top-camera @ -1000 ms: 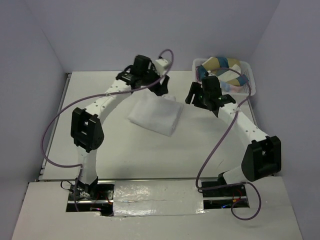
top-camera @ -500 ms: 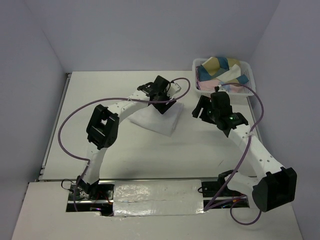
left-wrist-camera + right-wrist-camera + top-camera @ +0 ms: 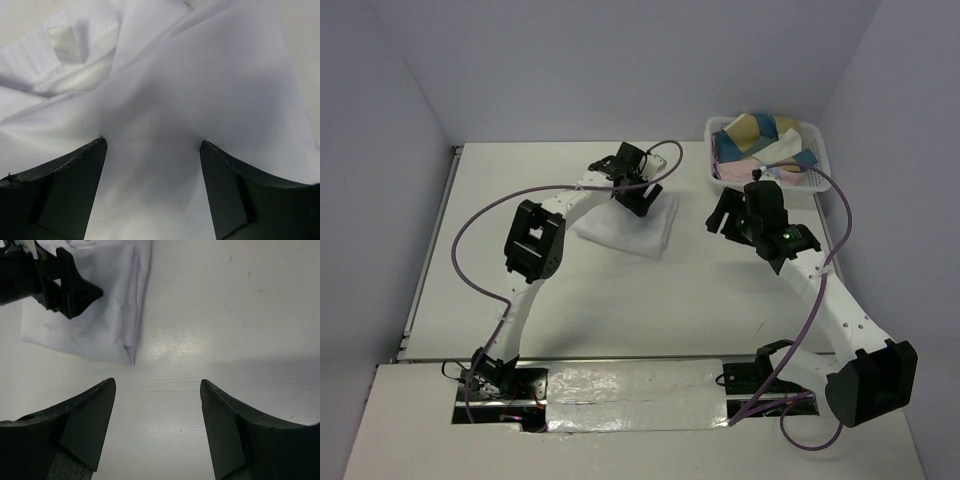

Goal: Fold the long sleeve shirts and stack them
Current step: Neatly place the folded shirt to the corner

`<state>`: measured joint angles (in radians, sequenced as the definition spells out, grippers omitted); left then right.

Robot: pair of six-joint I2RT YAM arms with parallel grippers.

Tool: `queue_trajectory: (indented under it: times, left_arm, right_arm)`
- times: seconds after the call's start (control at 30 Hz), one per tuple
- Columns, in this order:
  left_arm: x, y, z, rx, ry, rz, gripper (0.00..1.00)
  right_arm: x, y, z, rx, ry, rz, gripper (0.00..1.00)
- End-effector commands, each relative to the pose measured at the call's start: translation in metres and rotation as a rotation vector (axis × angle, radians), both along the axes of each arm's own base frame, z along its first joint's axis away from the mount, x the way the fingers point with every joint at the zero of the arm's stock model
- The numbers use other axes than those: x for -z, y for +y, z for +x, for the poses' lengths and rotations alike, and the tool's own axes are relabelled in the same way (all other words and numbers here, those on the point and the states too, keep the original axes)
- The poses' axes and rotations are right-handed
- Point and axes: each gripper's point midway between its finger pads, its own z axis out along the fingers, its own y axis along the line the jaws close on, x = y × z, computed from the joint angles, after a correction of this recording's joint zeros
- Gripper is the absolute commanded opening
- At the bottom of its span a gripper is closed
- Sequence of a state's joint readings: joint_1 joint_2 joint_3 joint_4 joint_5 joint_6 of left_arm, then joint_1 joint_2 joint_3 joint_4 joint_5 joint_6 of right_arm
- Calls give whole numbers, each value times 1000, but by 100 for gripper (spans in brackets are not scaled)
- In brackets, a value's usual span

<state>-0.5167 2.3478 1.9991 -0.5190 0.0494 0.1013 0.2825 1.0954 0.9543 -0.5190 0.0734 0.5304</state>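
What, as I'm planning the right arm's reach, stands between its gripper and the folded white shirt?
Nothing visible: only bare white tabletop separates the open right gripper from the folded white cloth shirt.

Long sleeve shirt [image 3: 642,236] mid-table [image 3: 520,170], left gripper [image 3: 642,205] over its far edge, right gripper [image 3: 724,216] just right of it, basket [image 3: 825,160] in the far right corner.
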Motion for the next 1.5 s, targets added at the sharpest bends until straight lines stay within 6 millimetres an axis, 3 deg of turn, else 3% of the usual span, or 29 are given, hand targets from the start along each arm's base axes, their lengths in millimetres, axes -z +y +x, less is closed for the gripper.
queue_trajectory:
  times: [0.0,0.23,0.27,0.37,0.6,0.8,0.97,1.0,1.07,1.1,1.17,1.2,1.27,1.3,1.33,1.37,1.43,1.47]
  left_arm:
    - [1,19,37,-96,-32,-12,89]
    - [-23,49,127,-171,-275,-85,91]
    - [-24,60,138,-203,-301,-74,91]
    - [-32,66,163,-221,-369,-119,91]
    - [-51,51,192,-65,-562,-143,94]
    - [-66,58,203,-37,-660,-124,96]
    - [-109,60,203,-32,-732,-141,99]
    - [-133,61,200,-33,-760,-153,99]
    - [-161,62,196,-33,-794,-167,99]
    - [-193,61,190,-27,-834,-180,99]
    - [-220,59,179,-12,-844,-173,99]
    - [-250,61,167,-13,-862,-175,99]
    - [-244,67,144,-23,-754,-156,99]
    - [-276,72,120,-21,-754,-176,99]
    - [-274,76,103,-7,-713,-169,99]
    - [-266,82,66,30,-634,-155,99]
    - [-256,99,31,40,-568,-115,99]
    - [-241,116,-4,30,-469,-80,99]
  right_arm:
    - [-32,-7,9,27,-73,-19,76]
    - [-42,-13,11,29,-68,-60,76]
    - [-41,-16,9,32,-54,-75,76]
    - [-46,-20,11,36,-47,-109,76]
    - [-52,-21,20,16,-27,-150,76]
    - [-54,-20,24,10,-14,-161,76]
    - [-52,-19,28,1,-11,-150,77]
    - [-52,-20,29,5,-14,-147,77]
    - [-51,-16,30,-10,-22,-126,79]
    - [-43,-18,29,-12,-5,-119,81]
    - [-32,-14,28,-38,23,-86,81]
    - [-18,-16,24,-42,54,-77,82]
    - [3,-12,17,-68,89,-49,83]
    - [9,-13,15,-69,92,-43,83]
    - [13,-13,12,-71,90,-35,83]
    - [22,-13,7,-64,82,-16,83]
    - [29,-12,4,-59,62,13,83]
    - [36,-11,3,-60,46,24,84]
